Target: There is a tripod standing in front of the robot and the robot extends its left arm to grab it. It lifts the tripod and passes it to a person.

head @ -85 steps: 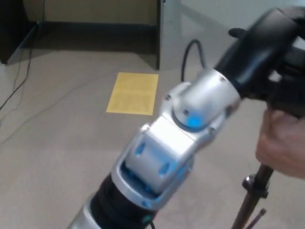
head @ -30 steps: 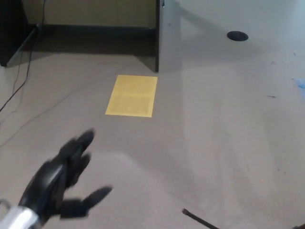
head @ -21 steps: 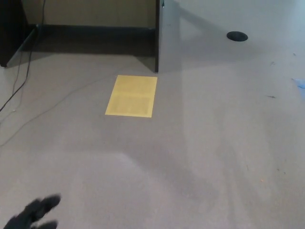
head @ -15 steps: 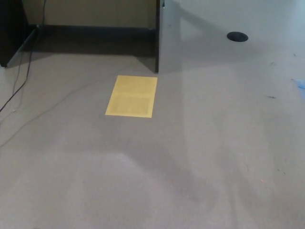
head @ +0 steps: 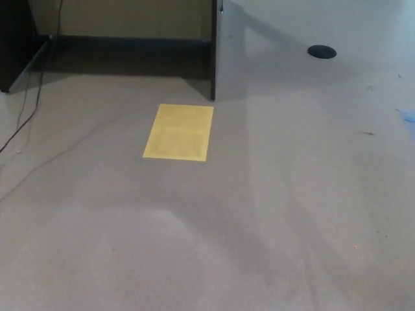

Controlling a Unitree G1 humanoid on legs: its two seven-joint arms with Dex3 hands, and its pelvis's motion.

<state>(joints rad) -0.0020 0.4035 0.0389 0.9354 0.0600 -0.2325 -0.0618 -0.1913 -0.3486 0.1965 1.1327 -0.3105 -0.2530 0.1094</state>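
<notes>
No tripod shows in the head view now, and neither of my hands nor any part of my arms is in the picture. No person is visible either. Only the grey carpeted floor (head: 272, 214) lies in front of me.
A yellow sheet (head: 179, 131) lies flat on the floor at centre left. Behind it stands a dark partition edge (head: 213, 52) with a shadowed recess to its left. Thin cables (head: 26, 110) trail along the far left. A black round floor port (head: 322, 52) sits at upper right.
My left hand dropped down and left out of the picture. The tripod and the person's hand seen earlier at the right are gone from view. The view has shifted very slightly.
</notes>
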